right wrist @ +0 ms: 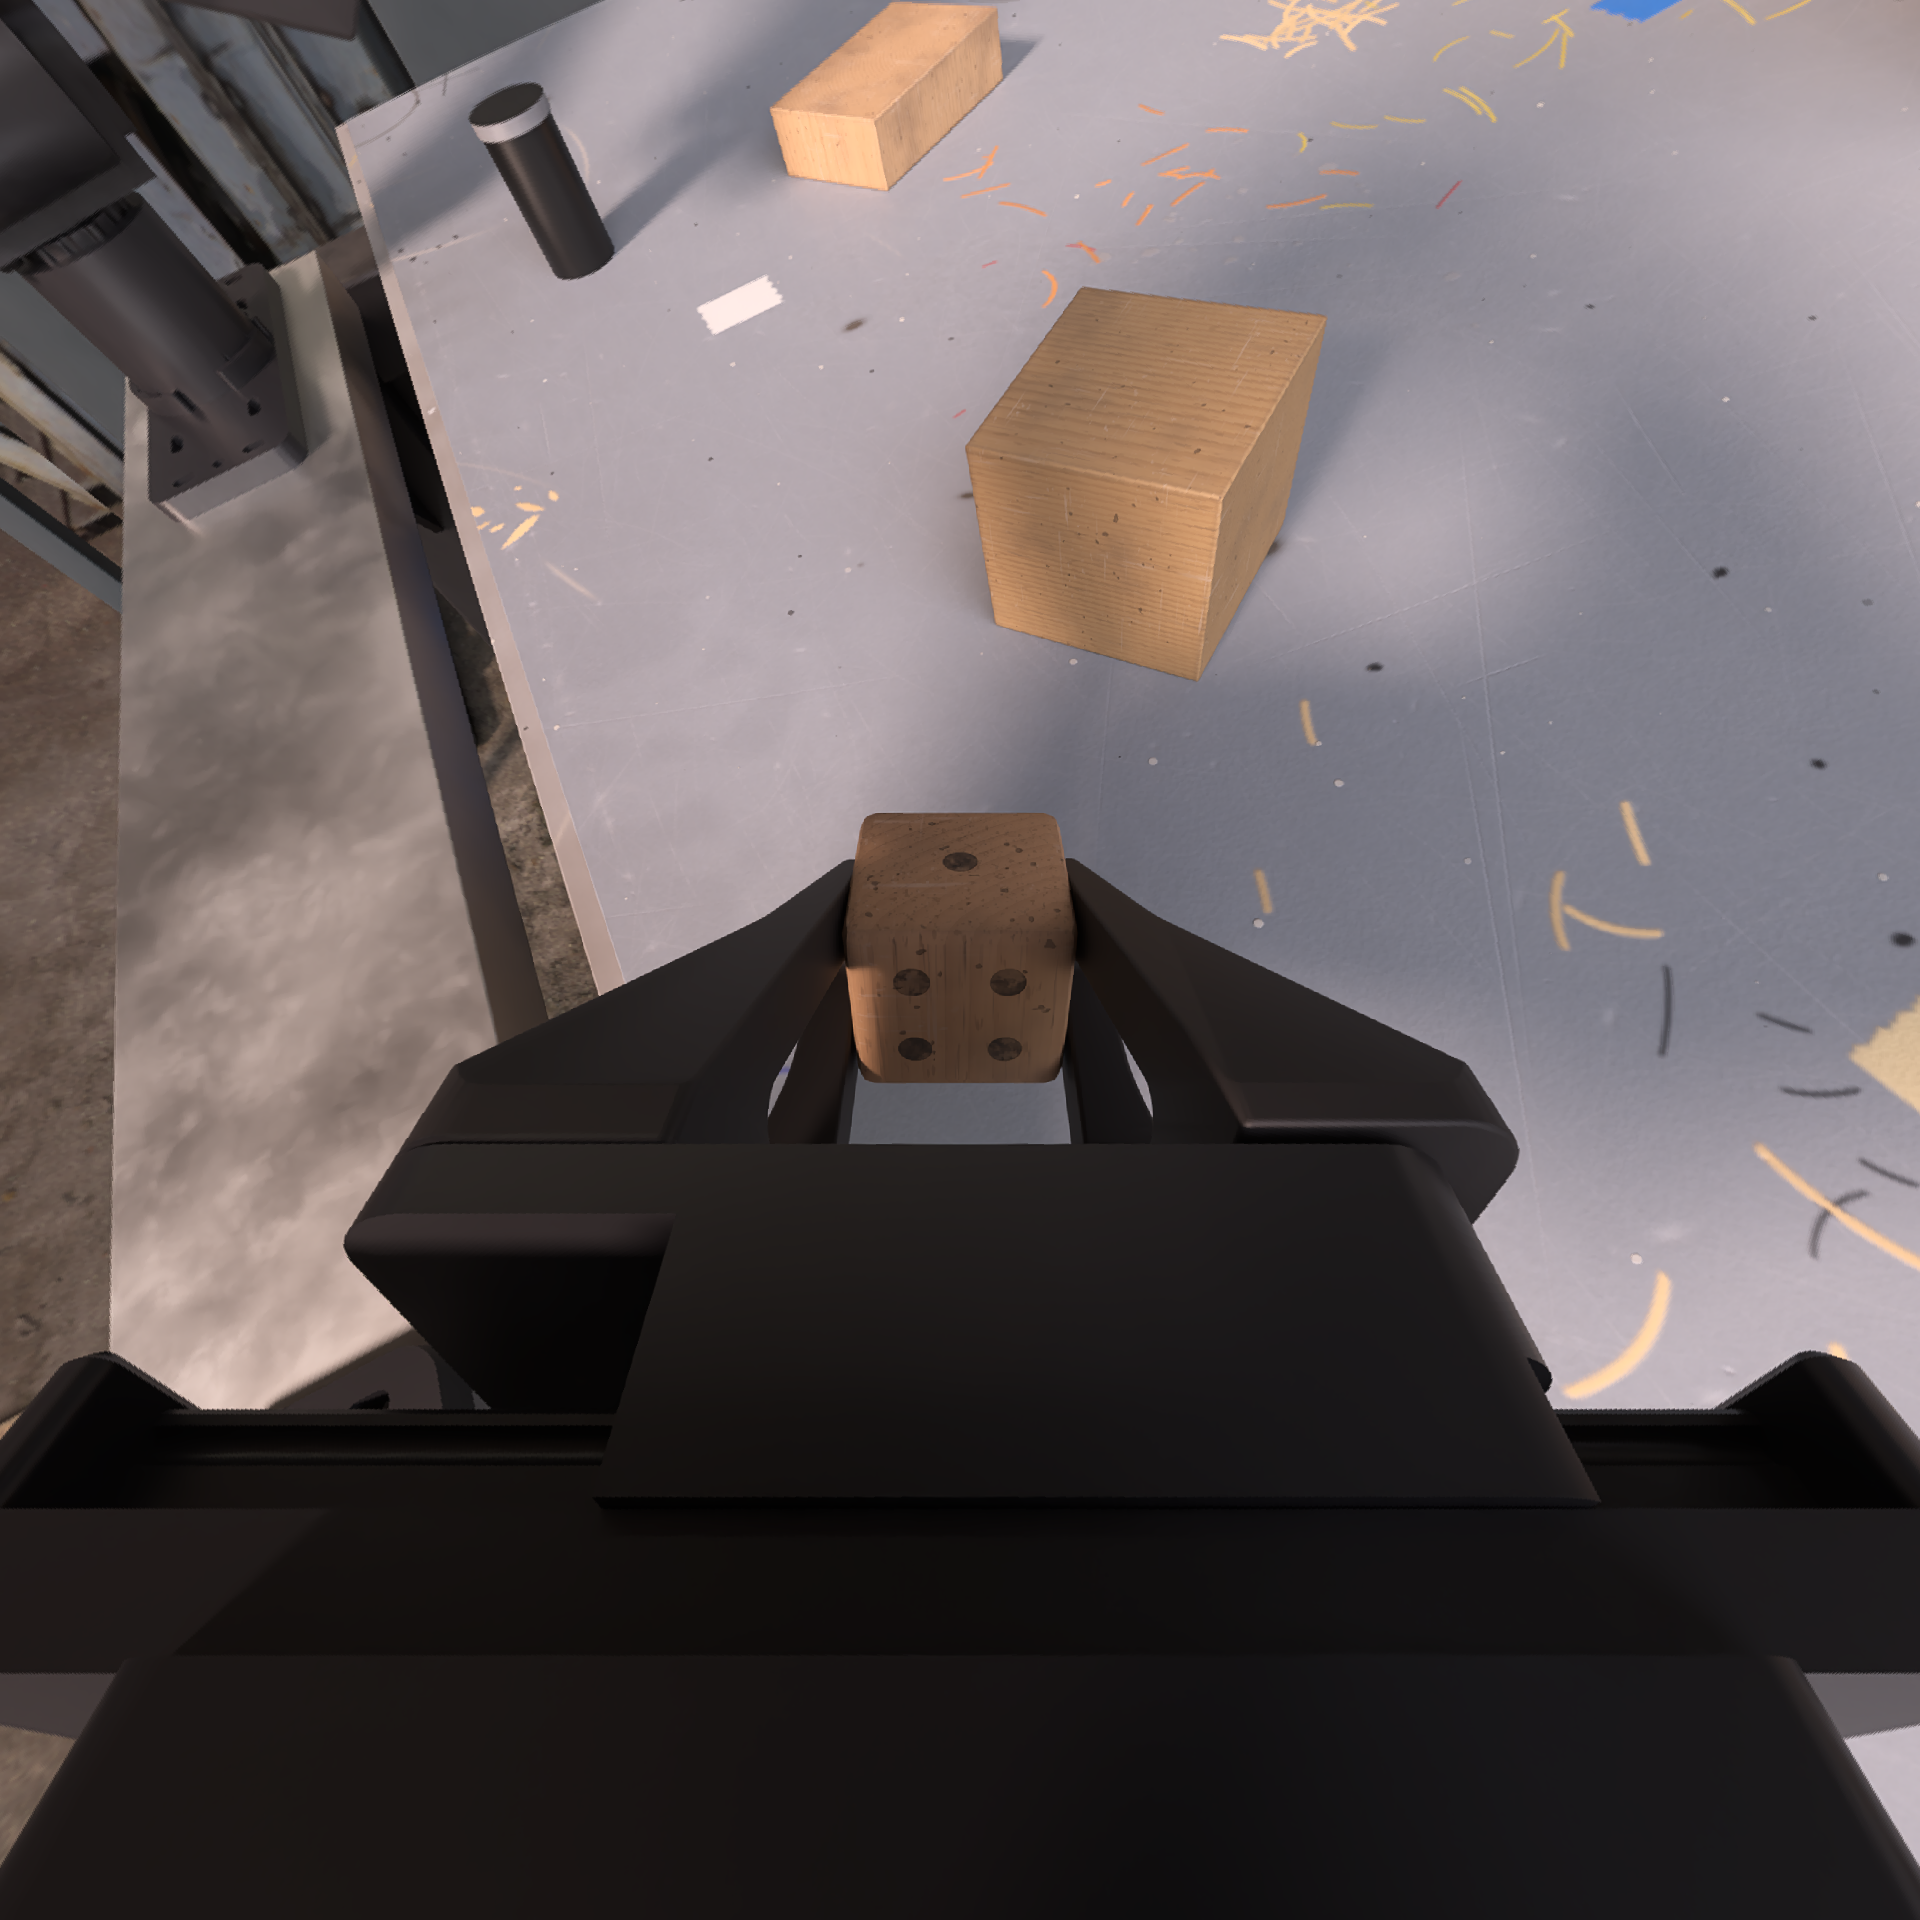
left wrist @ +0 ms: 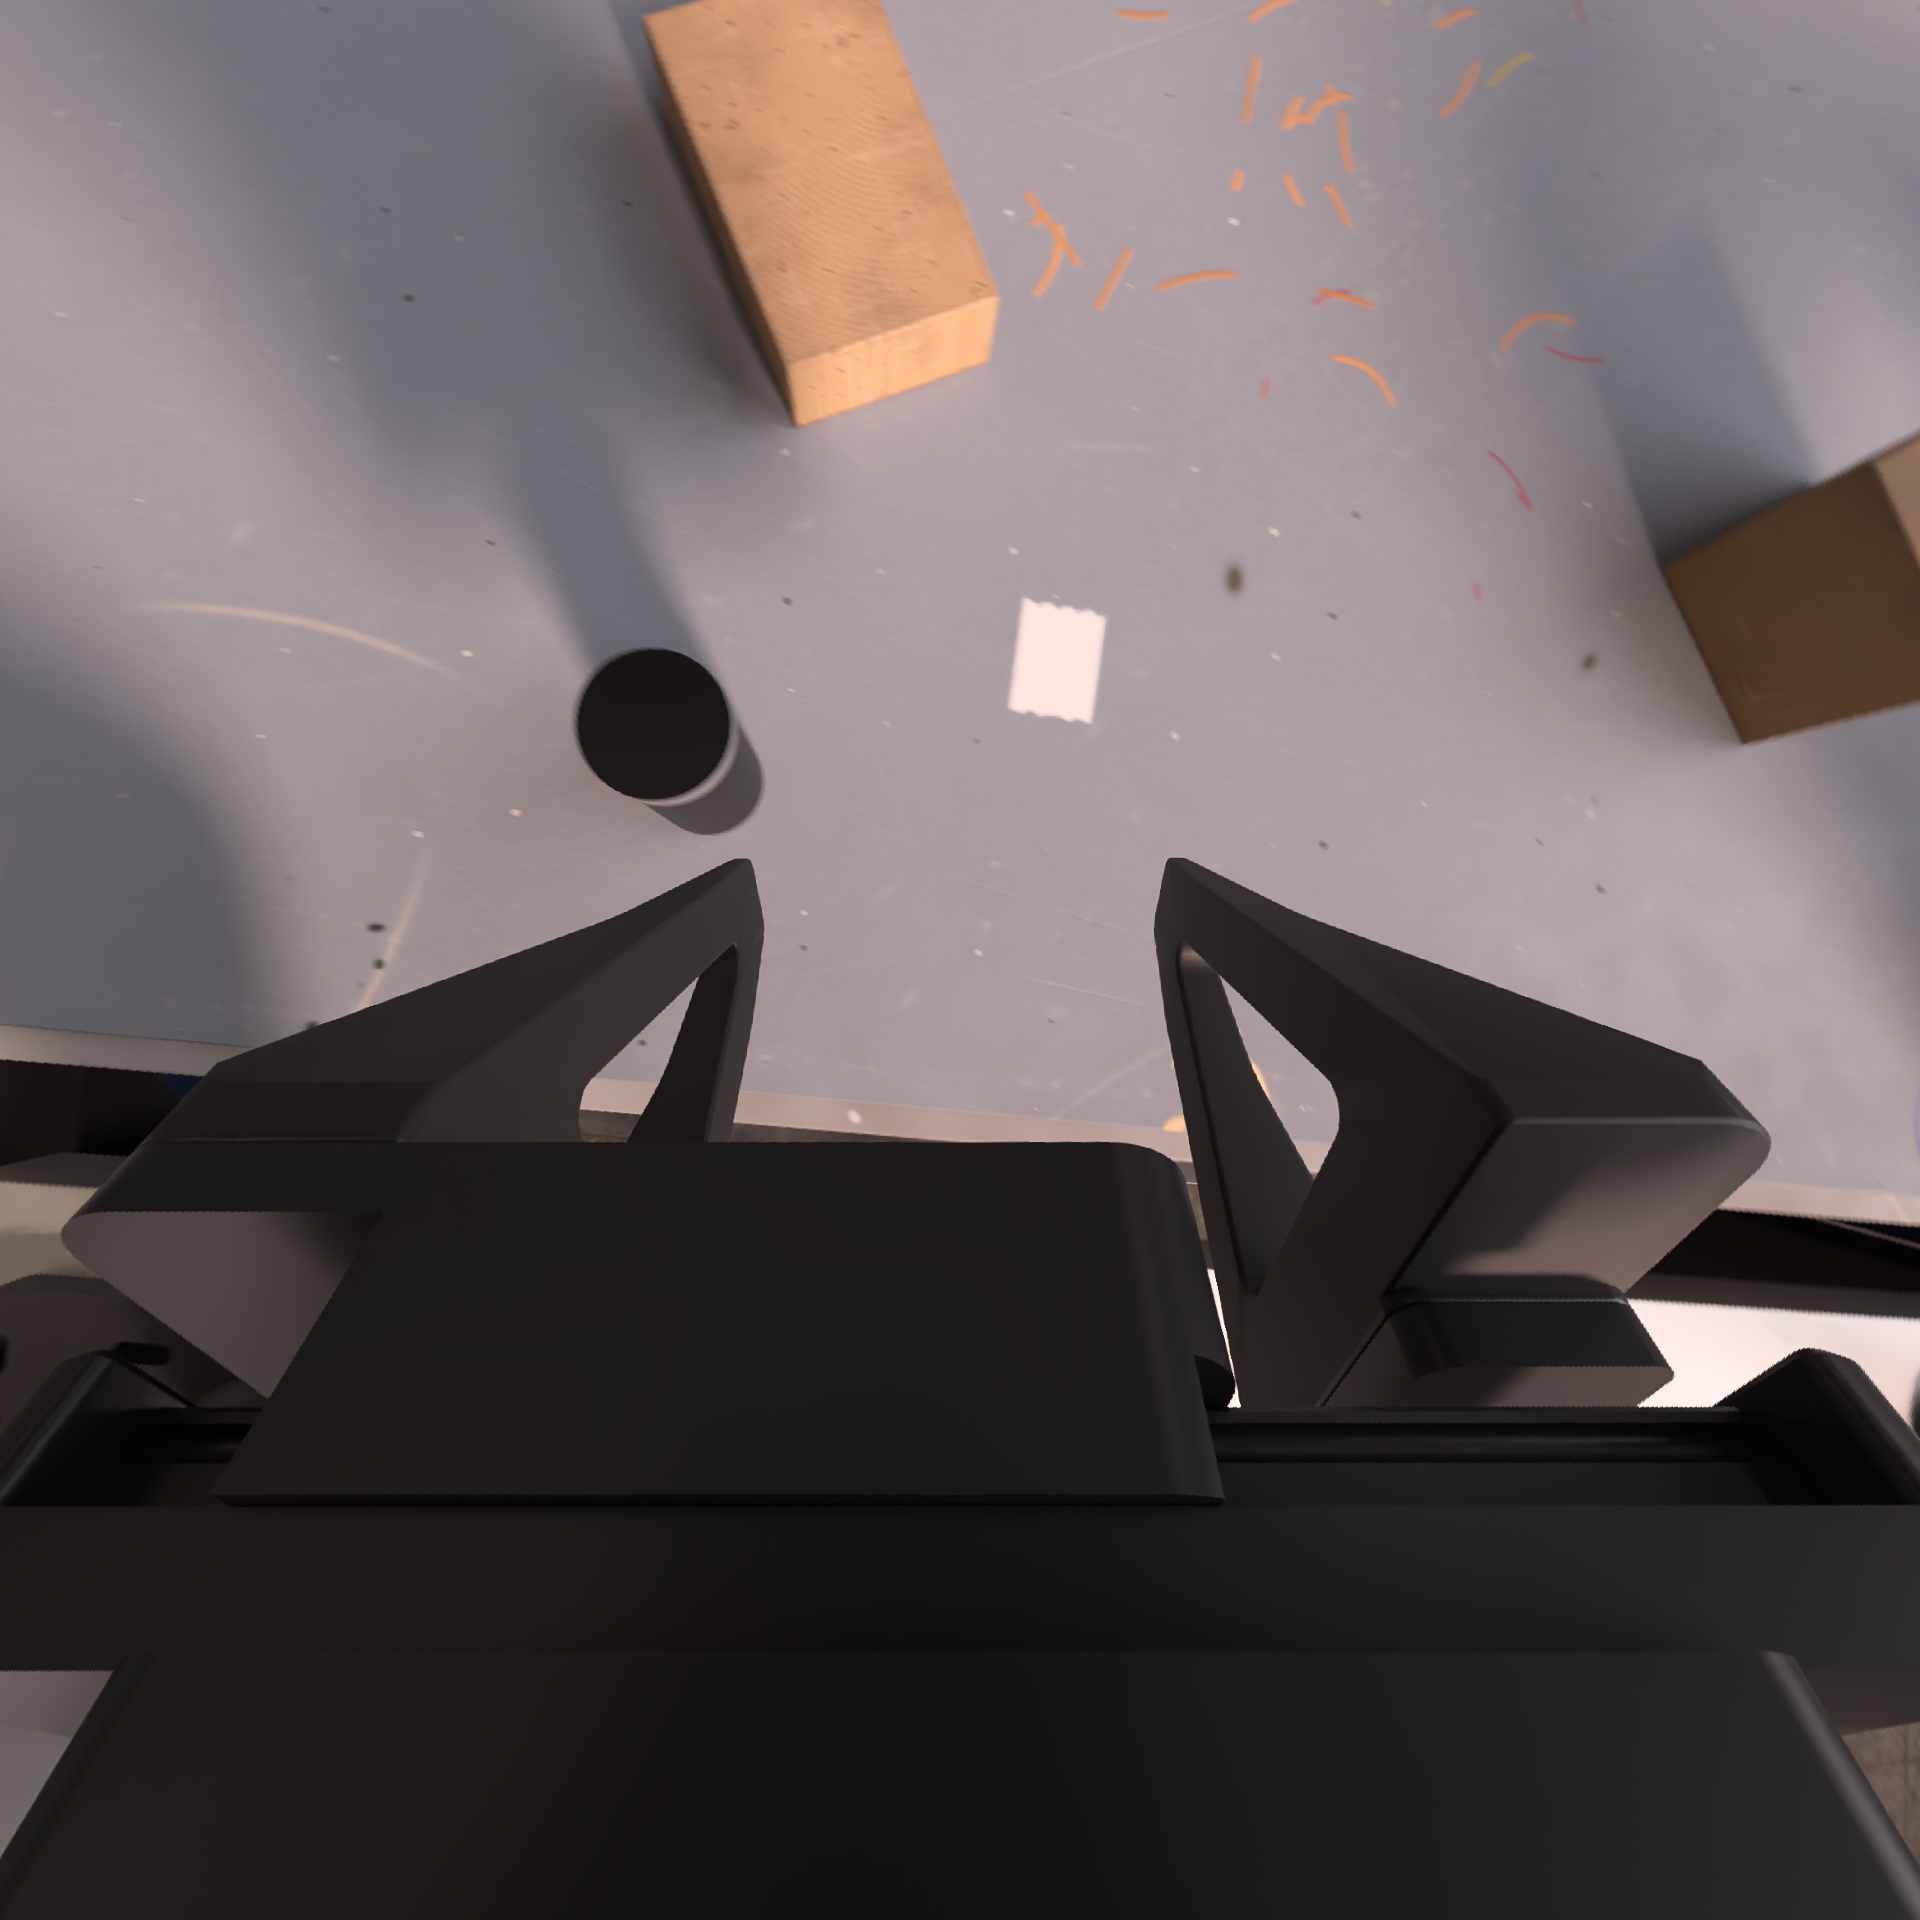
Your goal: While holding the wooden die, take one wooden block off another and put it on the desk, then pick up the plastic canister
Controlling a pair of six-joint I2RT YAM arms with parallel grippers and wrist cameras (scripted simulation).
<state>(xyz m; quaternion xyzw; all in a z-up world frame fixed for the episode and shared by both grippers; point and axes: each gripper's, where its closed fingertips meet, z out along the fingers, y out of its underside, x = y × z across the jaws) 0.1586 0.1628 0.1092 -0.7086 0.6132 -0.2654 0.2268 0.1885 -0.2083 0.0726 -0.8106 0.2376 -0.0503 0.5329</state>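
Left tool (left wrist: pixel 956 894): fingers spread apart, empty, above the bench (left wrist: pixel 312 416).
Right tool (right wrist: pixel 961 914): clamped on the die (right wrist: pixel 956 956), held off the bench.
Canister (left wrist: pixel 655 727): black, upright, near the bench edge.
Flat block (left wrist: pixel 831 197): alone on the bench.
Cube block (right wrist: pixel 1132 478): on the bench, apart from it.

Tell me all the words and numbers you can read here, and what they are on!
No words or numbers can be read anywhere.
The wooden die in the right gripper has only dots.
The white slip on the desk looks blank.
The canister and the two wooden blocks bear no writing.
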